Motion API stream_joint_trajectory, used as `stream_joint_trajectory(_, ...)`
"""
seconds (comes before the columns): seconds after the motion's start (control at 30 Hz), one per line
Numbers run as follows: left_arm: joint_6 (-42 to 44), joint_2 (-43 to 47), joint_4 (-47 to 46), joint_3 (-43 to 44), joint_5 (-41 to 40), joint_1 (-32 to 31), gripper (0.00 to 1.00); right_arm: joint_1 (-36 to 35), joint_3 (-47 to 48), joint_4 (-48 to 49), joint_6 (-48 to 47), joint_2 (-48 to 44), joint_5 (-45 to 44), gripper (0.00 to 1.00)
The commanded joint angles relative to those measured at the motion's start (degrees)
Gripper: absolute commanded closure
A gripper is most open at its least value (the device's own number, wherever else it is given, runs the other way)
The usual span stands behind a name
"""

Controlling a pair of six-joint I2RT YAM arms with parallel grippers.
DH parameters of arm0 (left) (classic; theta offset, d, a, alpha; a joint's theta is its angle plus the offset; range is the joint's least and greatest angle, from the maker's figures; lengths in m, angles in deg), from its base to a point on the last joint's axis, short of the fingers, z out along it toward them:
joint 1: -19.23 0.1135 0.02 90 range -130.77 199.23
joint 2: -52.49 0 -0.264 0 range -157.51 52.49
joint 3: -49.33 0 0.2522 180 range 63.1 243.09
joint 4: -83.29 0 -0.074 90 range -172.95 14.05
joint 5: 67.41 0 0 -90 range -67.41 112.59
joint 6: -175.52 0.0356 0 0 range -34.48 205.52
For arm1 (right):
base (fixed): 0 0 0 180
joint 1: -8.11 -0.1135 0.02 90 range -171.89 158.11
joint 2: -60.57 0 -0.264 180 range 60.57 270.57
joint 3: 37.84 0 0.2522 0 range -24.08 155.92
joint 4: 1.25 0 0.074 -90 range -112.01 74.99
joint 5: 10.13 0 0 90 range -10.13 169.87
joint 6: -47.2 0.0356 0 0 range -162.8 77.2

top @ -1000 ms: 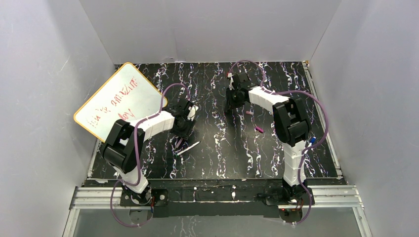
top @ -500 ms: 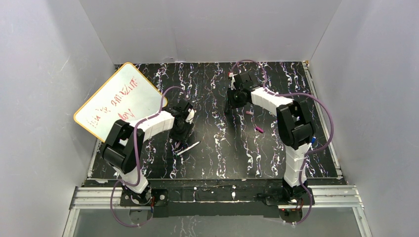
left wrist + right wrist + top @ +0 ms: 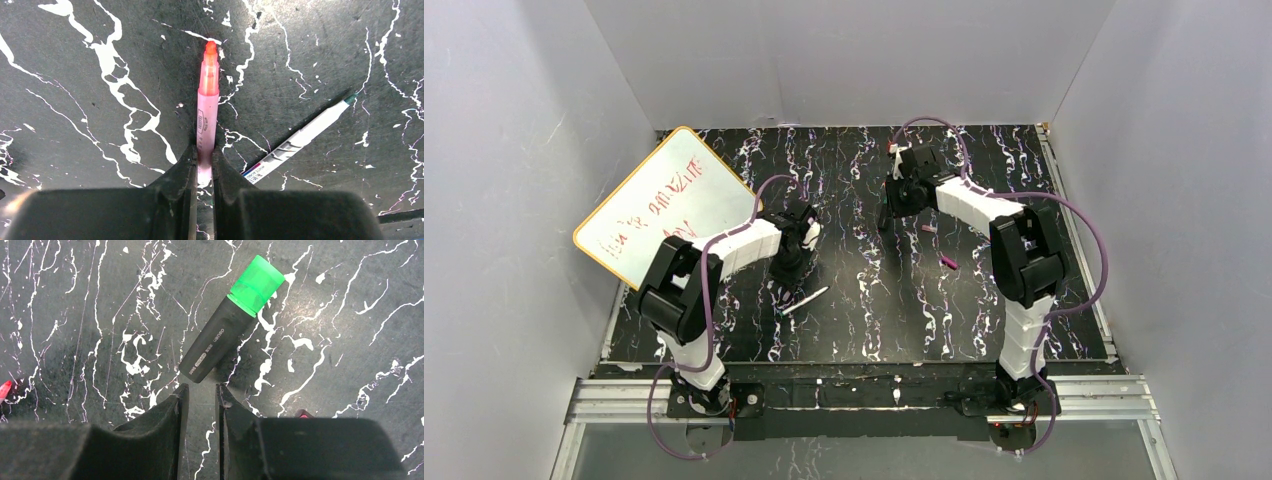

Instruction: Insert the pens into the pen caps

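Note:
My left gripper (image 3: 203, 157) is shut on the slim magenta pen (image 3: 207, 107), which points away from it over the table with its orange-red tip (image 3: 210, 48) bare. The white-grey pen (image 3: 300, 140) lies slanted just to the right and also shows in the top view (image 3: 805, 299). My right gripper (image 3: 201, 392) is narrowly open and empty, right behind the black end of the thick black marker (image 3: 217, 345), whose green end (image 3: 256, 284) points away. The pale pink cap (image 3: 929, 228) and the magenta cap (image 3: 948, 262) lie right of the right gripper (image 3: 890, 212).
A yellow-rimmed whiteboard (image 3: 664, 205) with red writing leans at the left edge of the black marbled table (image 3: 864, 330). White walls close in the left, back and right sides. A small red bit (image 3: 4, 390) shows at the right wrist view's left edge.
The left arm has drawn slightly toward the front edge with the magenta pen in its grip. The right arm's elbow has swung a little to the right; its gripper stays near the back centre.

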State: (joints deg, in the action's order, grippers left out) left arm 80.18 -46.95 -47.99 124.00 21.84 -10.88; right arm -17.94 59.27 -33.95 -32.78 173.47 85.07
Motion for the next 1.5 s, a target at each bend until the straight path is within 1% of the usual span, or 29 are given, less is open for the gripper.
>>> stream_joint_trajectory(0.0, 1.09, -2.41, 1.82, -1.47, -0.82, -0.21, 1.00, -0.03, -1.82, 3.07, -0.35, -4.63, 0.11, 0.66)
stream_joint_trajectory(0.1, 2.16, 0.73, -0.75, 0.97, -0.35, -0.21, 1.00, 0.16, -6.50, 10.87, 0.05, -8.90, 6.40, 0.66)
stream_joint_trajectory(0.17, 2.26, 2.84, -3.35, 2.24, 0.51, -0.21, 1.00, 0.22, -11.13, 18.92, 1.87, -12.53, 11.79, 0.65)
stream_joint_trajectory(0.2, 2.53, 3.85, -4.78, 2.50, 2.39, -0.21, 1.00, 0.28, -13.62, 23.65, 3.45, -14.44, 14.78, 0.64)
stream_joint_trajectory(0.23, 2.45, 4.95, -6.66, 2.49, 3.91, -0.21, 1.00, 0.27, -16.36, 28.44, 5.22, -16.27, 17.74, 0.62)
stream_joint_trajectory(0.3, 2.09, 7.23, -10.38, 1.82, 6.57, -0.21, 1.00, 0.20, -21.78, 37.63, 9.77, -19.34, 23.49, 0.52)
stream_joint_trajectory(0.37, 1.76, 9.49, -14.71, 0.68, 9.21, -0.19, 1.00, 0.16, -25.34, 46.15, 14.58, -20.91, 28.66, 0.46)
stream_joint_trajectory(0.43, 1.55, 11.69, -18.04, -0.72, 12.06, -0.21, 1.00, -0.04, -27.49, 52.07, 18.50, -21.05, 32.10, 0.42)
stream_joint_trajectory(0.53, 1.29, 14.75, -21.80, -2.39, 16.27, -0.21, 1.00, -0.25, -31.14, 61.23, 23.76, -20.84, 33.92, 0.41)
stream_joint_trajectory(0.7, -0.86, 20.82, -28.27, -4.70, 23.26, -0.21, 1.00, -0.31, -40.56, 85.21, 31.47, -19.42, 32.01, 0.37)
stream_joint_trajectory(0.77, -2.17, 22.56, -30.90, -5.56, 25.36, -0.21, 1.00, -0.28, -42.03, 92.71, 34.47, -18.09, 32.28, 0.36)
stream_joint_trajectory(0.83, -3.35, 23.60, -32.81, -6.25, 27.80, -0.16, 1.00, -0.33, -42.33, 97.93, 36.31, -17.01, 32.59, 0.36)
stream_joint_trajectory(0.9, -4.11, 23.85, -33.81, -6.36, 29.06, -0.21, 1.00, -0.65, -41.86, 99.12, 36.52, -16.80, 33.11, 0.36)
stream_joint_trajectory(1.0, -4.50, 23.52, -33.80, -6.24, 29.84, -0.21, 1.00, -1.15, -40.90, 97.86, 35.23, -17.32, 33.24, 0.36)
stream_joint_trajectory(1.23, -4.50, 23.42, -33.96, -6.56, 29.96, -0.21, 1.00, -2.08, -40.23, 97.80, 34.34, -17.73, 34.41, 0.37)
stream_joint_trajectory(1.47, -4.50, 23.16, -34.43, -6.29, 30.02, -0.21, 1.00, -3.25, -38.43, 94.00, 32.04, -17.47, 35.80, 0.37)
